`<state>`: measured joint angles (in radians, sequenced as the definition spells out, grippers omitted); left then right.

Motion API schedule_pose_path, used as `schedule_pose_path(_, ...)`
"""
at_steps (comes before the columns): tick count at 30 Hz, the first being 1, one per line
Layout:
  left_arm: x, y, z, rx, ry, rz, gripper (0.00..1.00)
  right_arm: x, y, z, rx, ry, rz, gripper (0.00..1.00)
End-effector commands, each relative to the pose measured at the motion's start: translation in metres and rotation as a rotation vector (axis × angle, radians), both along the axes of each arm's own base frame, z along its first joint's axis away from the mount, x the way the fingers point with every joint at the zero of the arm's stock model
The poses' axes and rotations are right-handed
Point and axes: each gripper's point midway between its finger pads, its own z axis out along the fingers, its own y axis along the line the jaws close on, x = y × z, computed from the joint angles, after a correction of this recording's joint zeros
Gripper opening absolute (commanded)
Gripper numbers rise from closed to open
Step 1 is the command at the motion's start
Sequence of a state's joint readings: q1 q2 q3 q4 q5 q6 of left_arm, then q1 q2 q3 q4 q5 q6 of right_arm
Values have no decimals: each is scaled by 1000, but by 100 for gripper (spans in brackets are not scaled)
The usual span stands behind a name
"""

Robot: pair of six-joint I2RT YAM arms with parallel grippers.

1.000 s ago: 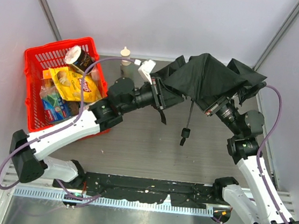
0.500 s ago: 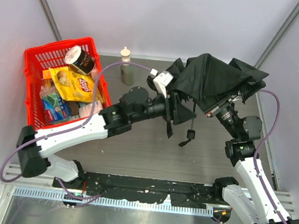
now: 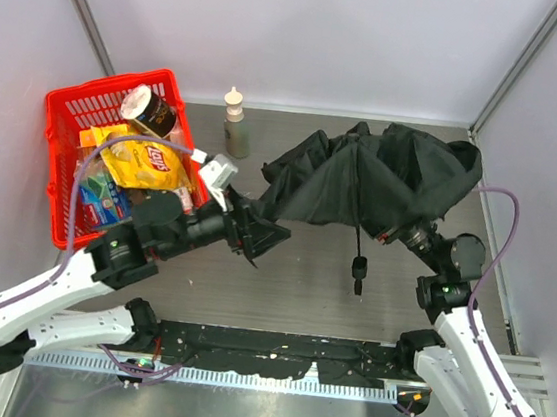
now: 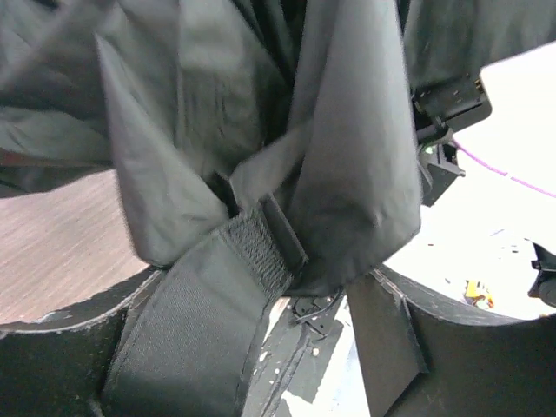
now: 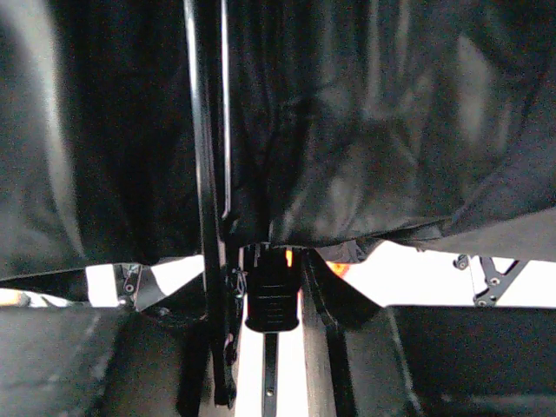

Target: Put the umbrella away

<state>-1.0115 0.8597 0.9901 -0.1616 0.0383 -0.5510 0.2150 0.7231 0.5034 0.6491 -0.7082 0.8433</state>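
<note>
Left wrist view: the left fingers (image 4: 387, 334) stand well apart. The closing strap (image 4: 208, 313) and folds of charcoal fabric lie in the gap, draped on one finger rather than pinched.

Right wrist view: the right fingers (image 5: 452, 365) sit under the canopy, with the thin shaft (image 5: 204, 174) running just beside them. They appear to grip the umbrella.

Top external view: the umbrella (image 3: 373, 174) is half open and raised over the far right of the desk (image 3: 288, 300). Its canopy spreads left to right, with the left hem at the left fingers and the right part covering the right arm's wrist. The shaft hangs toward the near edge and ends in the handle (image 3: 359, 268).

From the left fingers, the bulk of the umbrella lies to the right and farther back. We judge the right arm nearer the shaft and the left arm nearer the strap. The coming move, in our judgement, turns on gathering the canopy along the shaft.

A red basket (image 3: 107, 83) of groceries stands at far left, with a small bottle (image 3: 235, 123) near it. Pale walls enclose the desk.
</note>
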Motion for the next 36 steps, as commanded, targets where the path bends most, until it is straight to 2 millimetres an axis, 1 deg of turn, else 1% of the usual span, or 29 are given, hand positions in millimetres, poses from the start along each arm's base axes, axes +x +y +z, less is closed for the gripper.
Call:
schedule_pose_path(1,-20,30,18,5,-140,-36,72,-22,-6,9,-111,-404,-67,1)
schedule_pose_path(2,-28,33,25,-6,-169,-70,75,-20,-7,-7,-113,-394,-78,0)
schedule_pose_path(3,-35,36,28,-11,-190,-93,75,-20,-11,-3,-108,-458,-119,1)
schedule_pose_path(4,-38,40,32,-18,-202,-95,76,-15,-12,-15,-127,-453,-134,1)
schedule_pose_path(5,-42,45,36,-27,-216,-98,77,-17,-13,-13,-128,-502,-145,1)
schedule_pose_path(6,-45,49,41,-38,-235,-100,78,-12,-13,-20,-126,-487,-151,1)
schedule_pose_path(7,-45,56,48,-55,-255,-77,80,-15,-13,-16,-129,-544,-159,1)
schedule_pose_path(8,-38,65,54,-79,-254,-13,82,-12,-12,-21,-129,-543,-157,1)
schedule_pose_path(9,-32,71,59,-109,-230,43,82,-10,-13,-21,-119,-553,-165,1)
schedule_pose_path(10,-18,83,64,-138,-206,148,82,-9,-13,-19,-116,-561,-170,1)
schedule_pose_path(12,0,96,68,-157,-176,276,87,-5,-11,-19,-136,-580,-165,1)
schedule_pose_path(13,8,100,71,-152,-162,330,89,-3,-10,-18,-141,-583,-164,1)
schedule_pose_path(14,13,103,79,-163,-157,362,91,-7,-9,-14,-144,-619,-149,1)
schedule_pose_path(15,17,98,85,-165,-157,364,95,-9,-7,-11,-140,-638,-135,1)
schedule_pose_path(16,19,88,88,-158,-156,349,97,-21,-5,-1,-107,-678,-101,1)
schedule_pose_path(17,21,79,94,-155,-149,329,98,-24,-3,3,-98,-692,-73,1)
schedule_pose_path(18,24,68,97,-143,-133,310,99,-37,2,7,-82,-708,-4,1)
schedule_pose_path(19,26,58,98,-135,-111,293,100,-41,3,11,-74,-712,25,1)
schedule_pose_path(20,25,45,101,-133,-103,248,100,-51,6,10,-78,-724,76,1)
schedule_pose_path(21,22,32,103,-131,-106,188,99,-53,7,10,-77,-720,88,1)
schedule_pose_path(23,16,14,108,-150,-121,98,100,-57,6,14,-68,-728,85,1)
schedule_pose_path(24,18,10,113,-175,-125,81,100,-59,6,15,-66,-724,97,1)
schedule_pose_path(26,15,-1,113,-192,-99,-24,100,-63,8,17,-74,-721,134,1)
schedule_pose_path(28,24,-9,109,-220,-28,-94,100,-70,10,20,-80,-729,166,1)
schedule_pose_path(29,35,-7,106,-235,-3,-99,100,-73,10,22,-86,-737,181,1)
schedule_pose_path(31,35,-14,102,-271,5,-187,100,-78,11,25,-81,-732,202,1)
schedule_pose_path(32,27,-20,102,-277,-11,-261,100,-79,11,25,-80,-727,207,1)
schedule_pose_path(33,26,-25,99,-277,-7,-296,100,-79,11,24,-83,-725,210,1)
schedule_pose_path(36,34,-34,89,-280,-9,-305,100,-79,11,25,-81,-718,218,1)
